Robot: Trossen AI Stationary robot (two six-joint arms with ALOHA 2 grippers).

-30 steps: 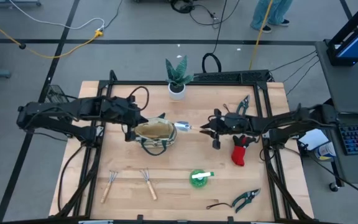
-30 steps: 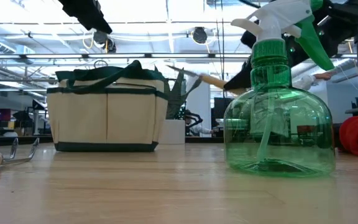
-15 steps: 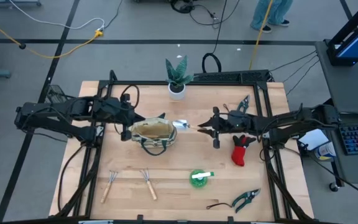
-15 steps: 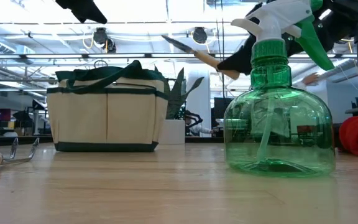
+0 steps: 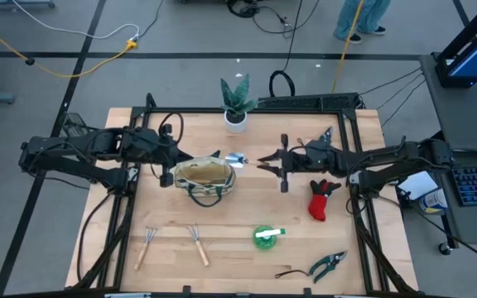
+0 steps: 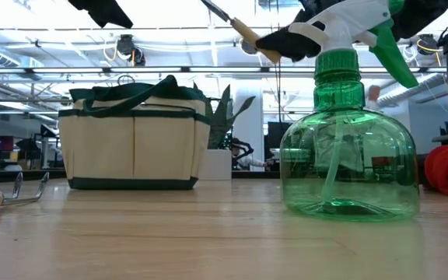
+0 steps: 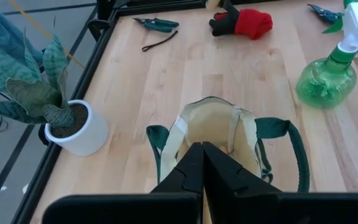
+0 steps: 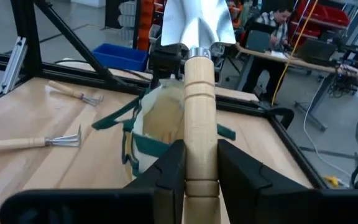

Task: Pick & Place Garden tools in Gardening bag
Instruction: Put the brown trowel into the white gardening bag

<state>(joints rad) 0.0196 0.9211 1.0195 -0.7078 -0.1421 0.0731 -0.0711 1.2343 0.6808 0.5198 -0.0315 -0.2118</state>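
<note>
The cream gardening bag (image 5: 205, 178) with green trim stands open on the table's middle; it also shows in the low view (image 6: 134, 140). My right gripper (image 5: 278, 163) is to its right, above the table, shut on a wooden-handled metal trowel (image 5: 247, 161) whose blade (image 5: 237, 158) points at the bag. My left gripper (image 5: 171, 170) is shut and empty, above the bag's left end (image 7: 202, 149). Two mini rakes (image 5: 145, 244) (image 5: 197, 244), a green spray bottle (image 5: 265, 236), two pruning shears (image 5: 328, 265) (image 5: 321, 139) and a red-black glove (image 5: 320, 199) lie on the table. My right gripper pinches the trowel's wooden handle (image 8: 199, 134) between its two fingers (image 8: 169, 168), near the handle's free end. The fingers come from the table's right and lie along the handle. The trowel is lifted clear, tilted with its blade (image 6: 216, 9) raised toward the bag.
A green plant in a white pot (image 5: 237, 108) stands at the far edge behind the bag. A black cord (image 5: 284, 273) lies near the front shears. The spray bottle (image 6: 348, 148) stands close to the low camera. A person sits in the room beyond (image 8: 272, 22).
My right gripper has risen with the trowel and moved slightly toward the bag; the trowel has tipped so that its blade points more upward. My left gripper has stayed about where it was.
</note>
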